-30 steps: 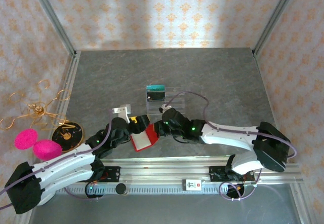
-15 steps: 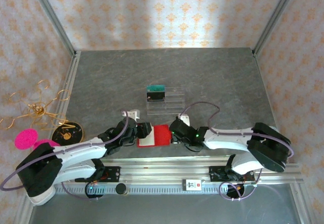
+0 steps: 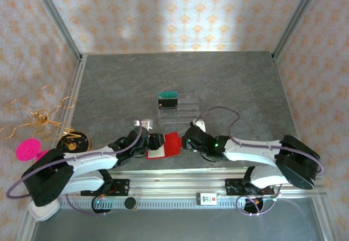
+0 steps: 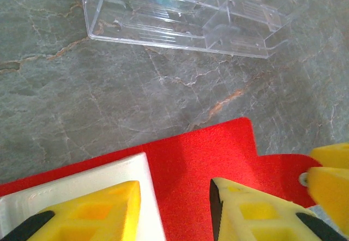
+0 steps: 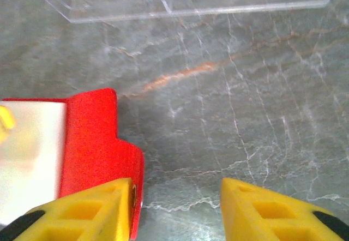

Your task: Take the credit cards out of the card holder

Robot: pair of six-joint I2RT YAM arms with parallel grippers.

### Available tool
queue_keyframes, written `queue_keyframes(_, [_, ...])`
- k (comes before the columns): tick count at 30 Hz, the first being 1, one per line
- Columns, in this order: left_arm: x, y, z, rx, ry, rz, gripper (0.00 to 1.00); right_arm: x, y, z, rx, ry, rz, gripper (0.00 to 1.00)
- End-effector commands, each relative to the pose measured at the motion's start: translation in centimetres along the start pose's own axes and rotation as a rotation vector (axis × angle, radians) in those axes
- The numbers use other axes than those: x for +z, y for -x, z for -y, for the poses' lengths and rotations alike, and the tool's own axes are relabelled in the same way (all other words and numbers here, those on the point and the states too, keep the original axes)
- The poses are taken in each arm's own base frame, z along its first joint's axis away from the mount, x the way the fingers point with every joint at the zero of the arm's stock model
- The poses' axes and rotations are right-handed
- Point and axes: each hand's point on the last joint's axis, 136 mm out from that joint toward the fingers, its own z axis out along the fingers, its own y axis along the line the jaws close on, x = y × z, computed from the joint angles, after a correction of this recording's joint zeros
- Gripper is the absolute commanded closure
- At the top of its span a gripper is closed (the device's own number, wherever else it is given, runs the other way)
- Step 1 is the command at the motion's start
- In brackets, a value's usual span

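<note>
The red card holder [image 3: 170,144] lies spread flat on the grey table between the two arms. In the left wrist view its red cover [image 4: 202,159] and pale inner pocket [image 4: 82,189] sit under my left gripper [image 4: 174,185], whose jaws stand apart, one finger over the pocket and one over the red. My right gripper [image 5: 175,182] is open. Its left finger is beside the holder's snap tab [image 5: 122,164] and its right finger is over bare table. Two small pale pieces [image 3: 143,124] [image 3: 200,125] behind the grippers are parts of the arms.
A clear compartmented tray [image 3: 185,109] stands behind the holder with a teal card [image 3: 168,95] and a black card [image 3: 169,103] in it. A gold wire stand [image 3: 41,121], a black disc [image 3: 73,142] and a pink puff [image 3: 27,149] are at the left. A metal rail [image 3: 180,189] runs along the near edge.
The holder, held tilted between both grippers a second ago, now lies flat. My right gripper has opened and let it go. My left gripper's jaws have narrowed.
</note>
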Motion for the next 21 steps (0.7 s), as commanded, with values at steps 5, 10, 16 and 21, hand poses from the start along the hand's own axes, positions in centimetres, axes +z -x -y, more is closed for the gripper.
queue_keyframes(5, [-0.3,1.5,1.8,0.022,-0.06,0.042,0.6,-3.0,2.5,-3.4,-0.109,0.132,0.045,0.68])
queue_keyframes(10, [-0.5,1.6,1.8,0.018,-0.063,0.042,0.6,-4.2,2.5,-8.3,-0.207,0.294,0.008,0.78])
queue_keyframes(16, [-0.7,1.7,2.9,0.02,-0.113,0.039,0.66,-3.6,2.6,-9.3,-0.21,0.305,-0.006,0.79])
queue_keyframes(21, [-0.3,1.5,5.6,0.038,-0.188,-0.004,0.8,-4.4,3.6,-8.9,-0.196,0.296,0.04,0.8])
